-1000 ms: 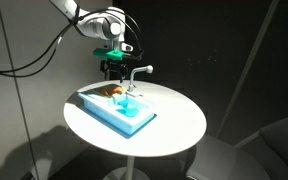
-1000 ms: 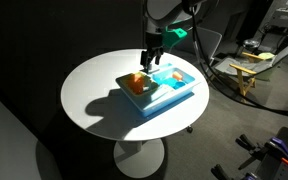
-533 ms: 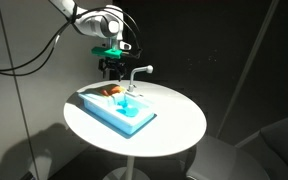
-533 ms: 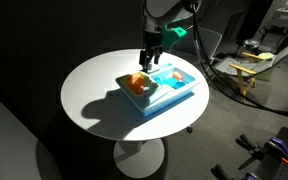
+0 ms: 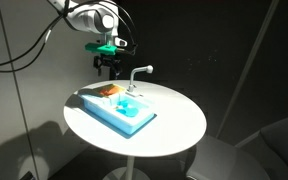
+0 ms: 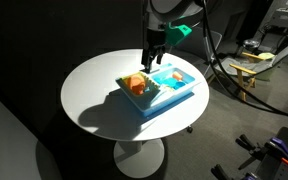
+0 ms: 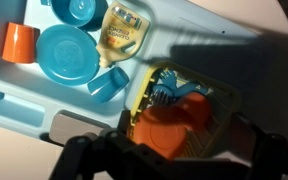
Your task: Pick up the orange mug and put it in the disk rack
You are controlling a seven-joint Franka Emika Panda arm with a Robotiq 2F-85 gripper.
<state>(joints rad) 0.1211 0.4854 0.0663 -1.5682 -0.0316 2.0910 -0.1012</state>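
Observation:
The orange mug (image 7: 169,125) lies on its side in the disk rack (image 7: 142,95), a separate yellow rack set on the end of the light blue sink unit (image 7: 24,100). It shows as an orange spot in both exterior views (image 5: 111,90) (image 6: 136,84). My gripper (image 7: 174,162) is open and empty. Its dark fingers stand on either side of the mug, above it and apart from it. In both exterior views the gripper (image 5: 108,67) (image 6: 154,56) hangs over the rack end (image 5: 94,96) (image 6: 127,92) of the unit.
Blue plates (image 7: 66,55), a small bottle (image 7: 121,30) and another small orange piece (image 7: 17,42) lie in the basin. A grey-white faucet (image 5: 136,74) stands at the unit's back. The unit sits on a round white table (image 5: 174,125) (image 6: 94,100).
The gripper has risen a little above the rack end. The orange mug has stayed in the rack.

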